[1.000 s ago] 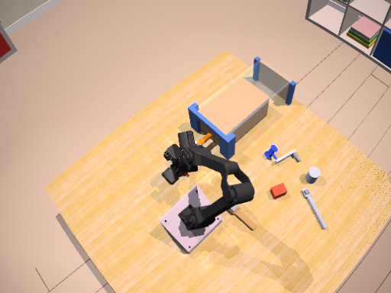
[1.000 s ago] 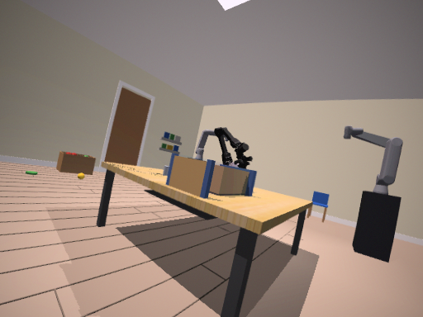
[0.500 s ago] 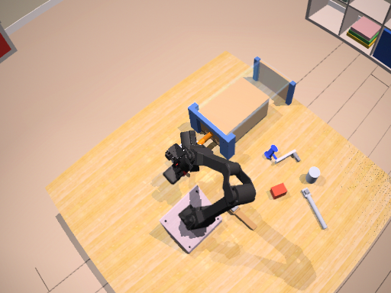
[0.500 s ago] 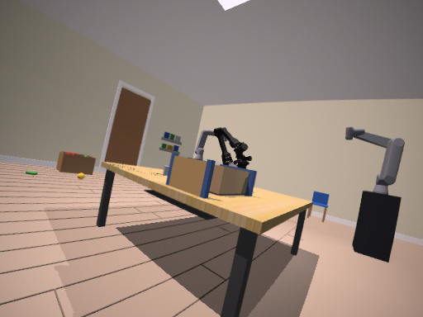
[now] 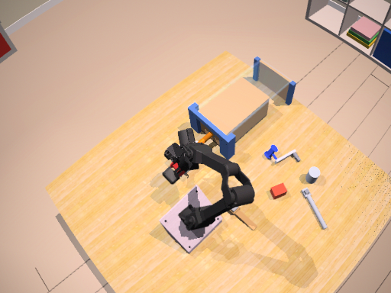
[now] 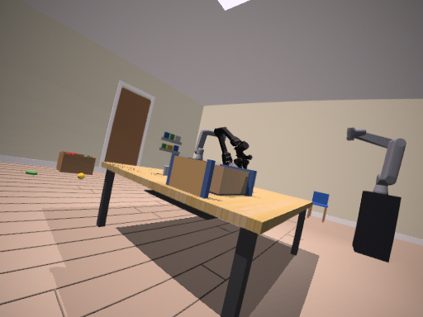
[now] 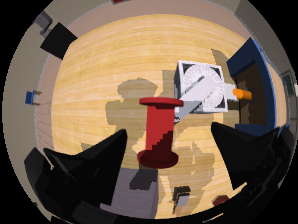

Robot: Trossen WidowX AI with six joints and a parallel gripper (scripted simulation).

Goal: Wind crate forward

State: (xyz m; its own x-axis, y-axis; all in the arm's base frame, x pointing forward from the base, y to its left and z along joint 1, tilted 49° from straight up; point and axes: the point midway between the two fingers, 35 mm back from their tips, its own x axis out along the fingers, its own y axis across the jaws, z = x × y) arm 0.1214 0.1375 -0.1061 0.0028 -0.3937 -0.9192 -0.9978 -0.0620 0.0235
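Observation:
The winch handle's grey arm [image 7: 192, 98] lies across the top of the white-rimmed winch [image 7: 224, 103]. Its red spool-shaped grip [image 7: 159, 127] [image 5: 175, 165] stands between my fingers. My gripper [image 7: 169, 128] [image 5: 181, 170] is open, with a gap on each side of the grip. The beige crate [image 5: 234, 104] [image 6: 235, 182] sits flat in the cubby, its front end close behind the blue steel frame [image 5: 227, 140] [image 6: 251, 182] [image 7: 245, 57]. I cannot tell if they touch. An orange strap piece [image 5: 205, 137] [image 7: 242, 94] runs between winch and crate. The key and hole are hidden.
A blue-gripped crank [image 5: 285, 156], a red block [image 5: 279, 191], a grey cylinder [image 5: 313, 175] and a long grey tool [image 5: 316, 211] lie to the right. A wooden-handled brush [image 5: 244, 219] lies beside the arm's base plate [image 5: 173, 226]. The clear-panelled cubby stands beyond the winch.

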